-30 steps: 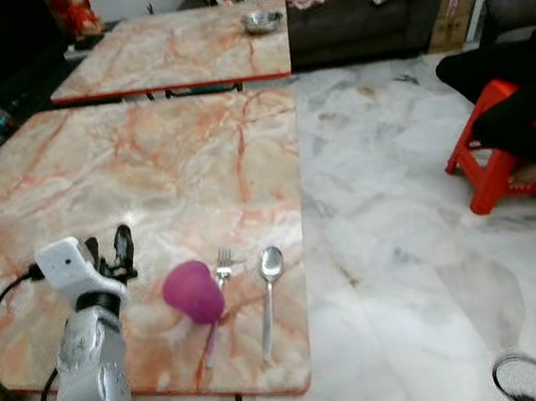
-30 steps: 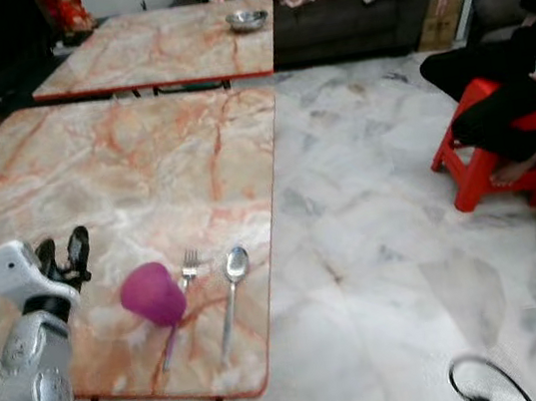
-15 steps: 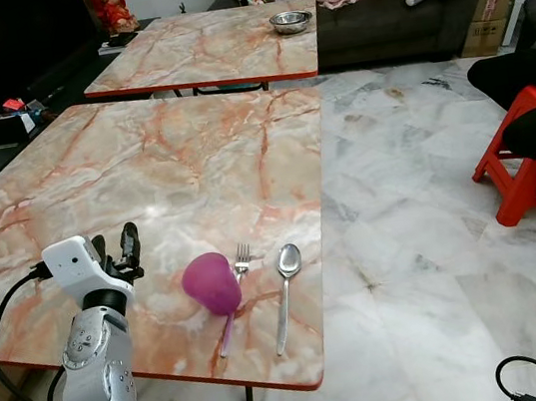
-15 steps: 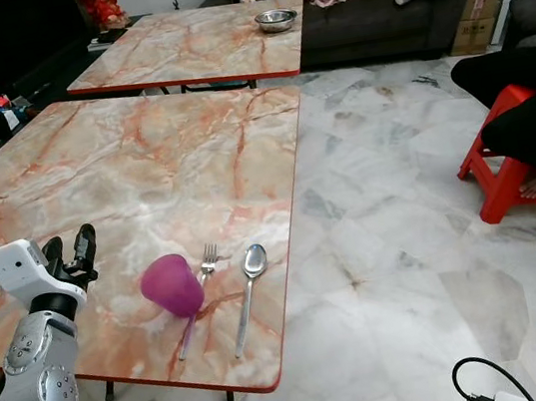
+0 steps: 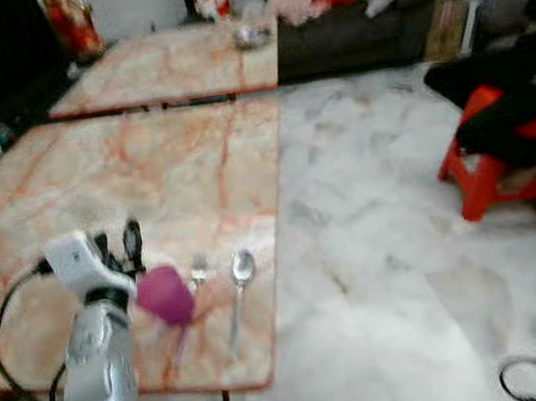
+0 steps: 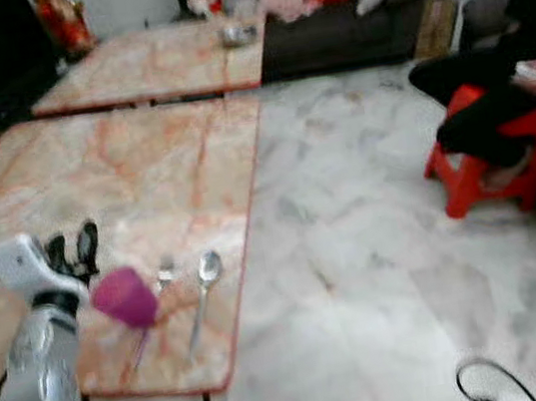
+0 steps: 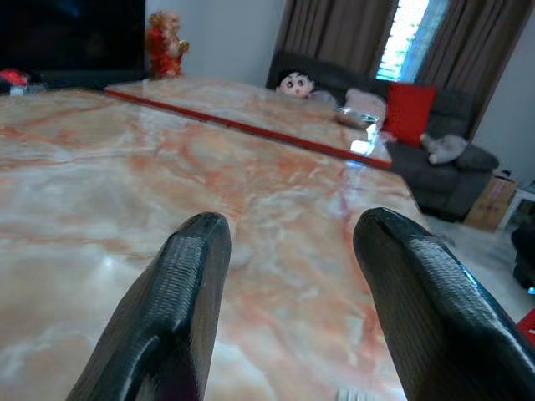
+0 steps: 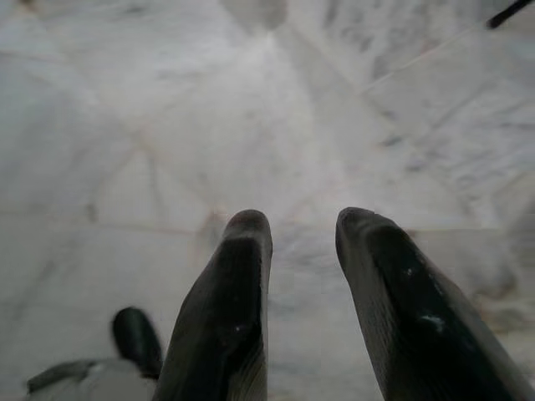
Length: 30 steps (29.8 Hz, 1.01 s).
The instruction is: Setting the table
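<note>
The left gripper (image 5: 121,248) hovers over the desk (image 5: 162,166) with jaws apart and empty, just beside one pink cup (image 5: 164,295), one fork (image 5: 198,269) and one spoon (image 5: 238,282), while the right gripper (image 8: 301,230), jaws slightly apart and empty, hangs above the floor (image 5: 395,242).

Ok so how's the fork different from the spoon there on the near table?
The fork has a pink handle, partly hidden by the purple cup; the spoon is all silver and lies fully exposed. The spoon lies nearer the table edge. Both lie flat, side by side, heads pointing away from the robot.
</note>
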Motion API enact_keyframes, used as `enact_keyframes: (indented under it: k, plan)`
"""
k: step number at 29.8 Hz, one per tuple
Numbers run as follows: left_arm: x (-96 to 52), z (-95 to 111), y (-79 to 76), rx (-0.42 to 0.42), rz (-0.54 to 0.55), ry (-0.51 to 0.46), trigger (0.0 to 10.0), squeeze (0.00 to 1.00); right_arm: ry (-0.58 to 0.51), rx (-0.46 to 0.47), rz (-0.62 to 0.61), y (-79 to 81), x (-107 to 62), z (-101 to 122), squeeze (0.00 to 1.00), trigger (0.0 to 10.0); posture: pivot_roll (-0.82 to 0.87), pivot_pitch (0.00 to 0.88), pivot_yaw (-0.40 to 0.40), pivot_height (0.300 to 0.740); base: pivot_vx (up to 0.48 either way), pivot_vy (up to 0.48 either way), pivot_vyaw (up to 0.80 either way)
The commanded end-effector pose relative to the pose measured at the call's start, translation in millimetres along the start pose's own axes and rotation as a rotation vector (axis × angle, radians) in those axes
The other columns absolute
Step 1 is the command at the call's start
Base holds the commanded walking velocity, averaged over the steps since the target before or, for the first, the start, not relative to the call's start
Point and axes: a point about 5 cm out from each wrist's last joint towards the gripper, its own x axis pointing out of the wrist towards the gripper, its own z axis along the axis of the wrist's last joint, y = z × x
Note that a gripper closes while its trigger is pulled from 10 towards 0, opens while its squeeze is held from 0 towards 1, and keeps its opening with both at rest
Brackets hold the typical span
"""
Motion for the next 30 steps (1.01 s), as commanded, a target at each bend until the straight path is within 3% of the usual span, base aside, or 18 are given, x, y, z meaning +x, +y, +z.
enact_keyframes:
  k: [1,12,17,18,19,30]
  plan:
    - [-0.9,1,5.0,0.009,0.019,0.010,10.0,0.00,0.001,0.014,0.006,3.5,0.1,0,0.00,10.0,0.04,0.050,0.014,0.740,0.000,0.000,0.00]
    - [0.9,6,4.6,-0.002,0.012,0.002,10.0,0.00,0.001,0.017,0.007,3.8,0.0,-1,0.00,10.0,0.04,0.053,0.017,0.740,0.000,0.000,0.00]
    - [1.8,7,0.0,0.030,-0.028,0.016,10.0,0.00,0.001,0.017,0.008,3.8,0.0,-1,0.00,10.0,0.04,0.055,0.016,0.740,0.000,0.000,0.00]
    - [2.0,6,-1.6,0.045,-0.037,0.028,10.0,0.41,0.001,0.017,0.008,3.8,0.0,-1,0.00,10.0,0.04,0.055,0.016,0.740,0.000,0.000,0.00]
    - [2.0,5,-3.4,0.053,-0.047,0.033,10.0,1.00,0.001,0.017,0.008,3.7,0.0,-1,0.00,10.0,0.04,0.055,0.016,0.740,0.000,0.000,0.00]
    - [-0.5,0,-15.7,0.125,-0.139,0.061,10.0,1.00,0.001,0.016,0.007,3.9,0.0,-1,0.00,10.0,0.04,0.054,0.019,0.740,0.000,0.000,0.00]
